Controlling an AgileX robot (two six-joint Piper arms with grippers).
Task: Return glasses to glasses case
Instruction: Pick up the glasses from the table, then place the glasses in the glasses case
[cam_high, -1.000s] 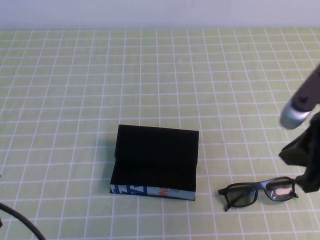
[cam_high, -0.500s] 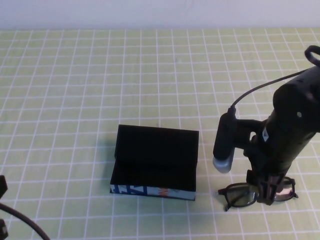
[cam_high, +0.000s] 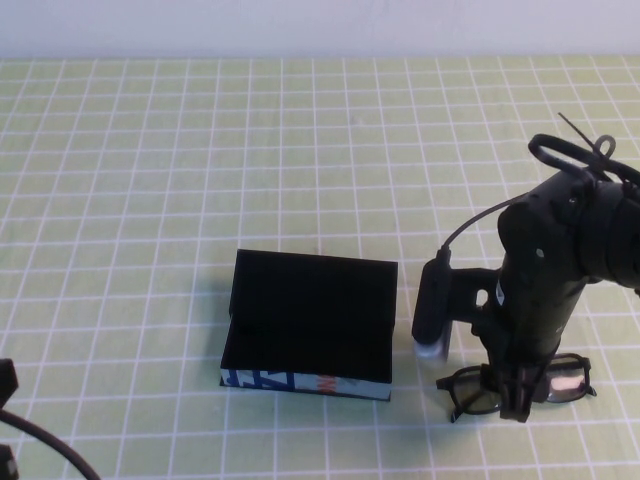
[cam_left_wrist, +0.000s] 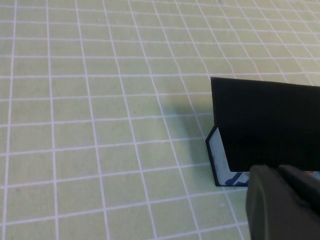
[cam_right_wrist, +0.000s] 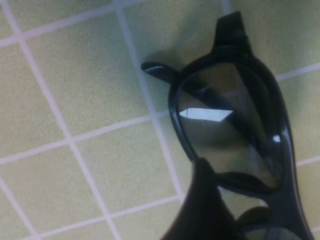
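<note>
Right end effector down over the glasses beside the open case

The right end effector (cam_high: 518, 392) sits over the bridge of the glasses (cam_high: 478, 393) on the green-gridded counter (cam_high: 150, 200), right of the open glasses case (cam_high: 310, 325); its grip cannot be told. The left end effector (cam_left_wrist: 285, 205) hovers well away from the case, grip likewise unclear.

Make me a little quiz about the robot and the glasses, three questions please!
1. True or false: the glasses are already inside the glasses case.
2. Which gripper is over the glasses? A) right gripper B) left gripper
3. Fill in: the case's lid is ____ (open/closed).

Key:
1. False; they lie on the table, right of the case.
2. A. The left gripper sits well away from the case.
3. Open.
</note>
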